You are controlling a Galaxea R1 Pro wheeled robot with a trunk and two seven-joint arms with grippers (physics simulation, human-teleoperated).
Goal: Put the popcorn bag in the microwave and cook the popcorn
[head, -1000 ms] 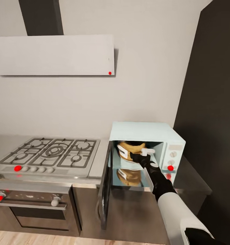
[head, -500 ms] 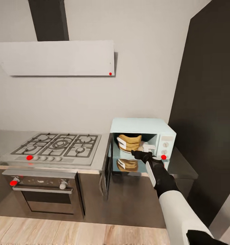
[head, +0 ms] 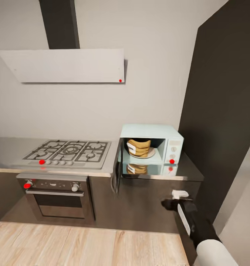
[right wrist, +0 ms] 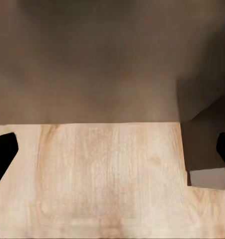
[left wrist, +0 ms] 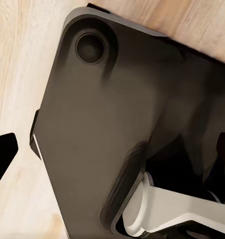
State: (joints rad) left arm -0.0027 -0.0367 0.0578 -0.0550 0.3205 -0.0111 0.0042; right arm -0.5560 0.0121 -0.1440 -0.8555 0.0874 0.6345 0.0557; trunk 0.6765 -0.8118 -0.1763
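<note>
Right end effector (head: 175, 199) empty, low in front of the dark cabinet fronts, below the table edge and near-right of the microwave. In the right wrist view its fingertips (right wrist: 2, 149) sit at the far edges of the frame, so fingers spread wide, nothing between them; wood floor (right wrist: 107, 179) and cabinet base beyond. Left end effector: two dark fingertips (left wrist: 2, 154) visible at the far edges of its view, over the robot's own dark base plate (left wrist: 102, 124) and floor; fingers spread wide.

Popcorn bag (head: 138, 147) upright inside the microwave (head: 151, 144), on a white plate (head: 149, 154), left of centre in the cavity. Microwave door (head: 117, 171) swung open to the left. Microwave sits at the right end of the table (head: 188, 171), gas hob (head: 67, 152) to its left, built-in oven (head: 60, 197) below the hob, white hood (head: 66, 65) above.
</note>
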